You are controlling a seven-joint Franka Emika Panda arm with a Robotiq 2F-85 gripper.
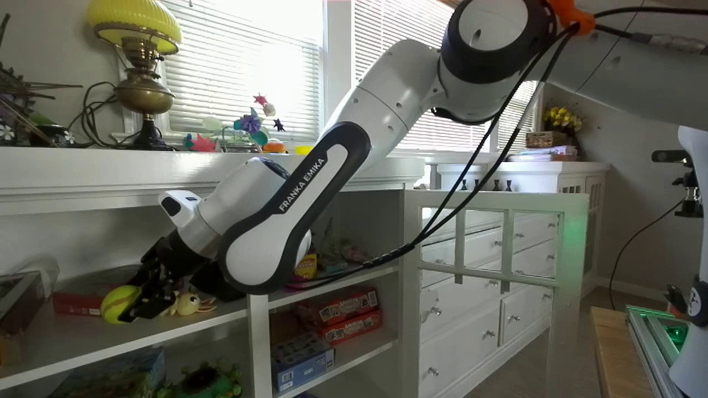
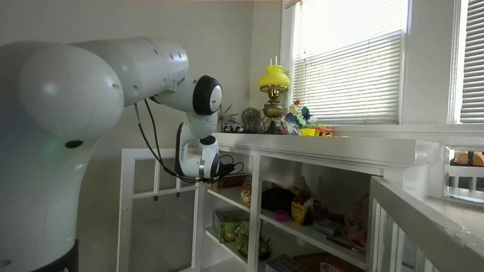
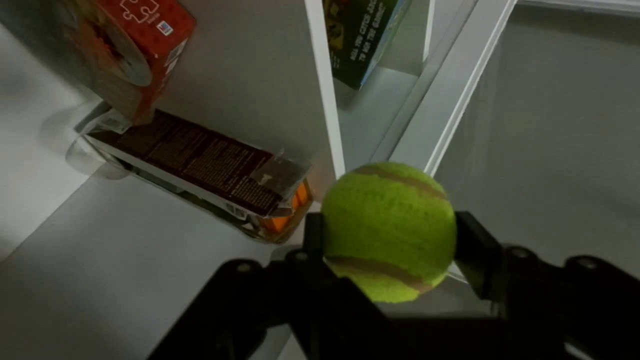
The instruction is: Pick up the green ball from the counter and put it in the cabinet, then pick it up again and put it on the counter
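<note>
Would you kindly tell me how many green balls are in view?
1: the green ball, held in the claw at the cabinet. Others could be hidden deeper inside it.

Your ball [image 3: 390,231], right of centre in the wrist view, is yellow-green with curved tan bands; your fingers [image 3: 477,255] are black. In an exterior view you have a brass lamp [image 1: 144,98] with a ribbed yellow shade [image 1: 133,21] at upper left, a white worktop [image 1: 99,168] and cabinet [image 1: 259,348], and a blue box [image 1: 304,365] lower middle.
</note>
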